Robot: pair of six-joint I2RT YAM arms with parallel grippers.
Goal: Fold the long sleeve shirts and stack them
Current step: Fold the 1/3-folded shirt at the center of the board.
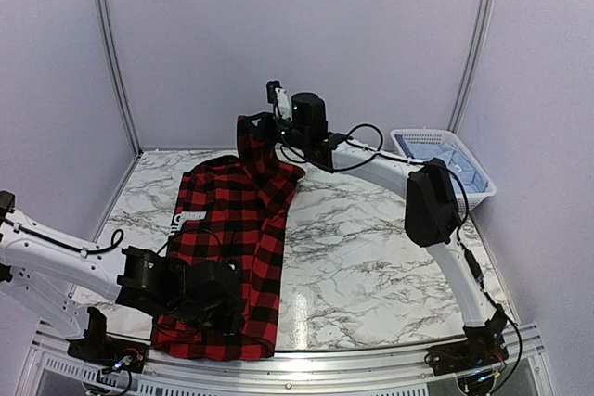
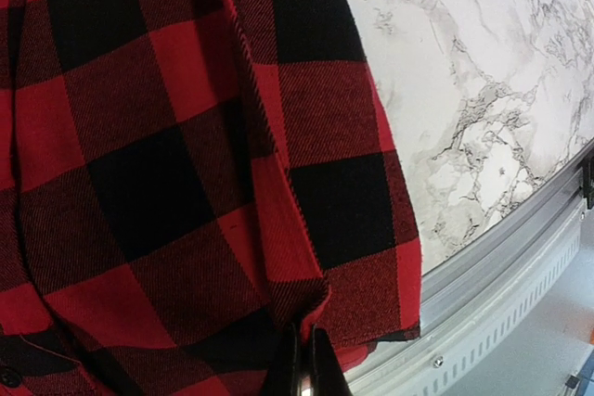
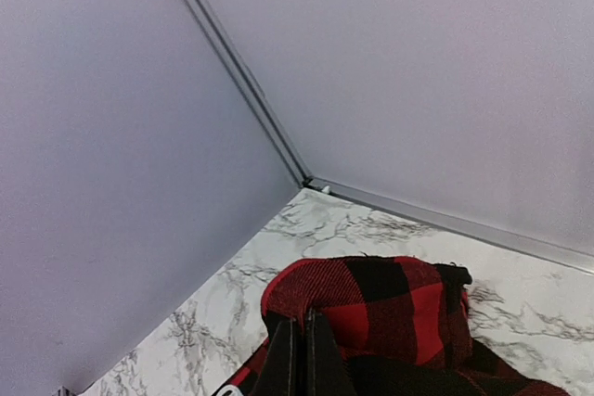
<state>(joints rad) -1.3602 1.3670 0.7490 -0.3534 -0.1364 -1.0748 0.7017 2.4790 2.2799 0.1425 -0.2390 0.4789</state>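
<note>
The red-and-black check shirt (image 1: 232, 238) lies along the left half of the marble table (image 1: 371, 248). My left gripper (image 1: 223, 308) is shut on its near hem, close to the table's front edge; in the left wrist view a fold of the cloth (image 2: 167, 164) is pinched between the fingertips (image 2: 304, 373). My right gripper (image 1: 255, 127) is shut on the far end of the shirt and holds it lifted above the table's back; the right wrist view shows the cloth (image 3: 390, 308) bunched over the gripper (image 3: 302, 354). Pale blue cloth (image 1: 459, 169) lies in the basket.
A white lattice basket (image 1: 436, 141) stands at the back right corner. Grey walls close the back and sides. The metal front rail (image 2: 501, 275) runs just beyond the shirt's hem. Bare marble (image 1: 371, 257) lies right of the shirt.
</note>
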